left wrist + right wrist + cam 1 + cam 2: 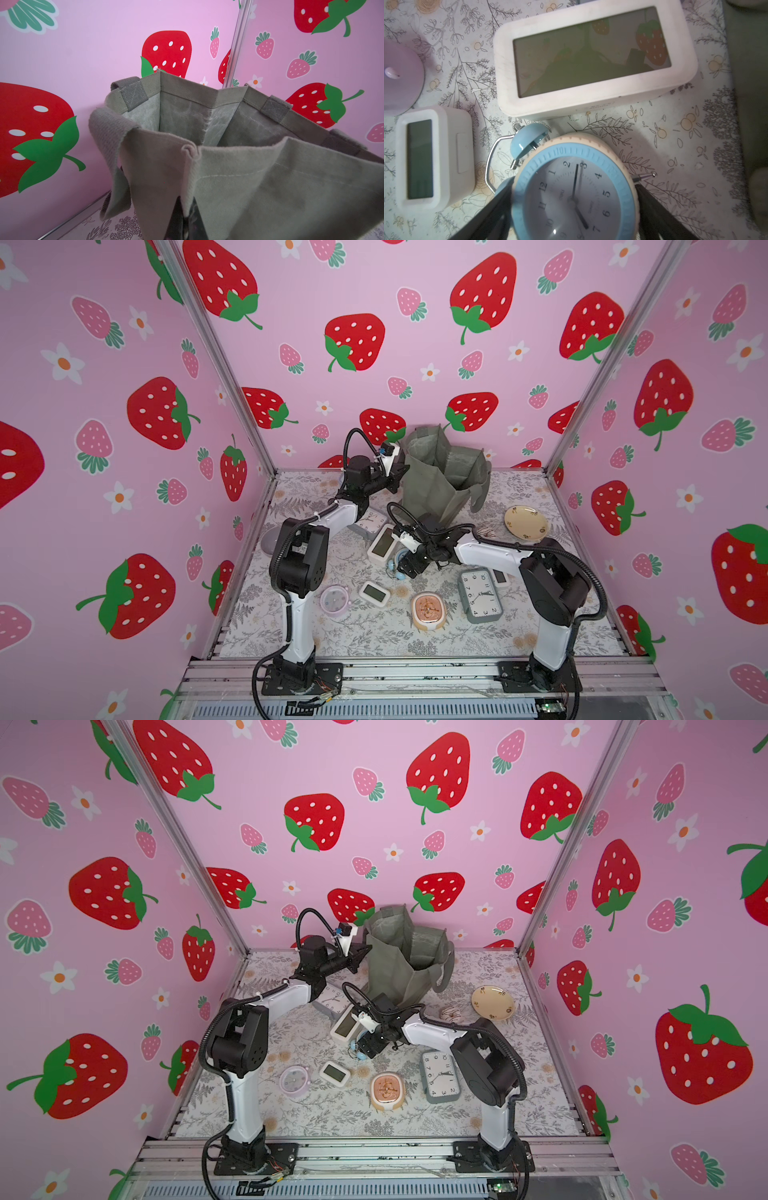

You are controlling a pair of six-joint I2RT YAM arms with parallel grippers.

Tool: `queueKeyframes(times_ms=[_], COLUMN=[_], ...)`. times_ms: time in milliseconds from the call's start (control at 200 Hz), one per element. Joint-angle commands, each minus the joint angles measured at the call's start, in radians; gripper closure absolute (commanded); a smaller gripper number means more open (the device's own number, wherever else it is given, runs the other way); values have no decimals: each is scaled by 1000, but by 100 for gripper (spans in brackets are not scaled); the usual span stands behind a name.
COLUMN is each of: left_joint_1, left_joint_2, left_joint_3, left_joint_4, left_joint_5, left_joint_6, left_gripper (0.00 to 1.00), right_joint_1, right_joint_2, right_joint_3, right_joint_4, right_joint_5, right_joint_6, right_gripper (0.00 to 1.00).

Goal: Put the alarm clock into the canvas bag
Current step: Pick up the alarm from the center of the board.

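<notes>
The alarm clock (575,197), round with a blue rim, cream body and twin blue bells, lies face up on the floral tabletop; both top views show only its blue edge (397,570) (358,1051) under the right wrist. My right gripper (573,187) (409,568) (368,1048) straddles it, one black finger against each side. The canvas bag (440,477) (399,965) (249,187) stands open at the back of the table. My left gripper (188,218) (400,472) (362,953) is shut on a fold of its near rim.
A large white digital clock (591,62) (383,545) and a small one (431,158) (374,592) lie close to the alarm clock. A lilac clock (334,600), an orange clock (428,610), a grey square clock (480,594) and a cream plate (525,522) lie around.
</notes>
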Motion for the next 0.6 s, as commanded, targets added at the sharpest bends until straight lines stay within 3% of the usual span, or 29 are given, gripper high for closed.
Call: queueKeyframes(times_ms=[0,595], left_joint_1=[-2,-1], left_joint_2=[34,35], left_joint_3=[29,29], left_joint_4=[-15,-16], left_joint_5=[21,17], left_joint_6=[-3,2], left_gripper=[100,100], right_joint_1=[5,-5], right_joint_2=[-18,-284], right_joint_3=[14,13], right_joint_4=[-9,-56], right_joint_5=[8,-1], right_joint_6=[3,1], right_gripper=[19,23])
